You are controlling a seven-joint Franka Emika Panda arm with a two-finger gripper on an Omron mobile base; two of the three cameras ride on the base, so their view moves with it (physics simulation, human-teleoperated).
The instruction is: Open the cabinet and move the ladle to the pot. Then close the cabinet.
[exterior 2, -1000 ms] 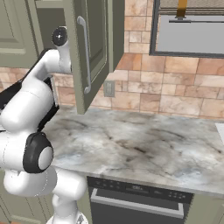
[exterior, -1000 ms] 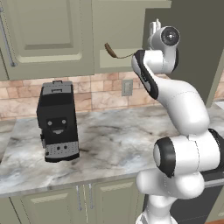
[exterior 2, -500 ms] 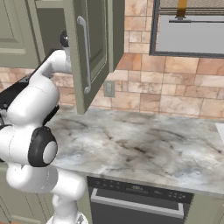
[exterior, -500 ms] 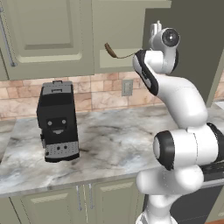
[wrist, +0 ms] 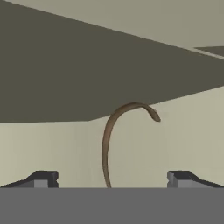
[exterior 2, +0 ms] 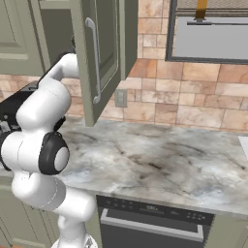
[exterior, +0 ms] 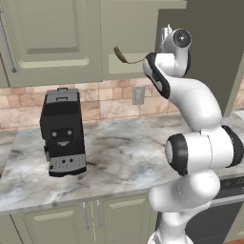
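The cabinet (exterior 2: 58,19) stands open, its door (exterior 2: 107,43) with the long silver bar handle (exterior 2: 95,63) swung out toward me. Inside, the ladle shows in the hand view as a thin, curved brown handle (wrist: 106,144) rising from the bottom edge. My gripper (wrist: 113,179) is open, and the handle stands between its two dark fingertips (wrist: 43,178) without touching either. In the left base view the ladle's handle (exterior: 125,57) sticks out leftward at shelf height, just left of my raised hand. The scoop is hidden. The pot is out of view.
A black coffee machine (exterior: 62,133) stands on the marble counter (exterior: 124,157) below and left of the arm. The open door hangs close on the arm's right side. A wall outlet (exterior: 138,95) sits on the brick backsplash. An oven front (exterior 2: 150,218) lies under the counter.
My hand has pushed a little farther in behind the open door, toward the ladle. The jaws have stayed open and the ladle has not moved.
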